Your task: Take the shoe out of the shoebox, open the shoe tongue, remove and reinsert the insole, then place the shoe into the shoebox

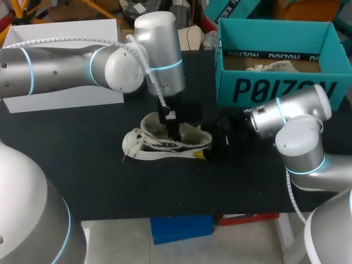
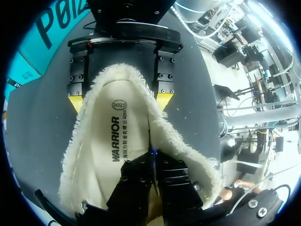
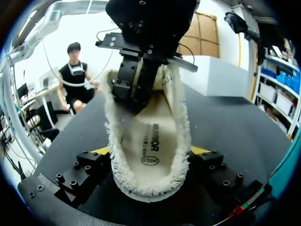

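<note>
A white shoe [image 1: 165,146] with a fleecy collar lies on its sole on the black table, toe to the left. My left gripper [image 1: 171,129] comes straight down into its opening. In the left wrist view its black fingers [image 2: 141,188] stand almost together over the front of the printed insole [image 2: 115,141], tips in view. My right gripper [image 1: 212,146] is at the heel. Its yellow tips [image 2: 75,103] press the heel from both sides, which the right wrist view also shows around the insole [image 3: 150,136].
The teal shoebox [image 1: 275,91] stands open at the back right, with another white shoe [image 1: 272,68] inside. A white box [image 1: 60,96] sits at the back left. Bare black table lies in front of the shoe.
</note>
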You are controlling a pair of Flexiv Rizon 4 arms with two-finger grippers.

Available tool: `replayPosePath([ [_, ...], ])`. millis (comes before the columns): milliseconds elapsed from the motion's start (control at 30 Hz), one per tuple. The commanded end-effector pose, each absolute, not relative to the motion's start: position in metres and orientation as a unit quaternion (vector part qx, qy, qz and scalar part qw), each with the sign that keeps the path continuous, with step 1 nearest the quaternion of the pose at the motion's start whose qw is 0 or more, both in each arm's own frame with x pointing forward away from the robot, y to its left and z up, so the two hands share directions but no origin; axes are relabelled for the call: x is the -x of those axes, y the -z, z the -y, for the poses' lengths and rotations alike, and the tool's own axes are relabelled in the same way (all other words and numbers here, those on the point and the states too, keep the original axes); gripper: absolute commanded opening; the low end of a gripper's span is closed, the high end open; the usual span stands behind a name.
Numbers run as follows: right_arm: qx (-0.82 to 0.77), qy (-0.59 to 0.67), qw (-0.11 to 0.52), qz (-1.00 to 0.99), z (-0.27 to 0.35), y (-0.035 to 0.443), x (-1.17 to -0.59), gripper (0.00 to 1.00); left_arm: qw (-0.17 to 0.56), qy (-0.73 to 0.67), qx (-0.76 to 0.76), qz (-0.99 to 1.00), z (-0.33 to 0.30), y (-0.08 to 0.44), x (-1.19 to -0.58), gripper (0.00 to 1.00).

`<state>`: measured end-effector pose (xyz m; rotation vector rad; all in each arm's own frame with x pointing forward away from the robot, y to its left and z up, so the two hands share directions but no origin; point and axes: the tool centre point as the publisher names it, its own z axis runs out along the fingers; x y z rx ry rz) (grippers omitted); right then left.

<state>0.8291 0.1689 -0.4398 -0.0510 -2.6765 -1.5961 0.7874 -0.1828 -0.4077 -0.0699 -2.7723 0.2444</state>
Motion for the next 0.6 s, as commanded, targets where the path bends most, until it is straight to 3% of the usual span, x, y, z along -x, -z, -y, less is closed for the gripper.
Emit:
replayPosePath([
  [33,0.018,0.511,0.012,0.859,-0.169,0.443,-0.831,0.0,0.167,-0.084,0.023,0.982,0.181,0.411,-0.782,0.49],
  [300,0.018,0.511,0.012,0.859,-0.169,0.443,-0.831,0.0,0.098,-0.041,0.001,0.994,0.176,0.413,-0.787,0.29],
  [600,0.018,0.511,0.012,0.859,-0.169,0.443,-0.831,0.0,-0.013,0.002,-0.027,1.0,0.168,0.421,-0.792,0.34],
])
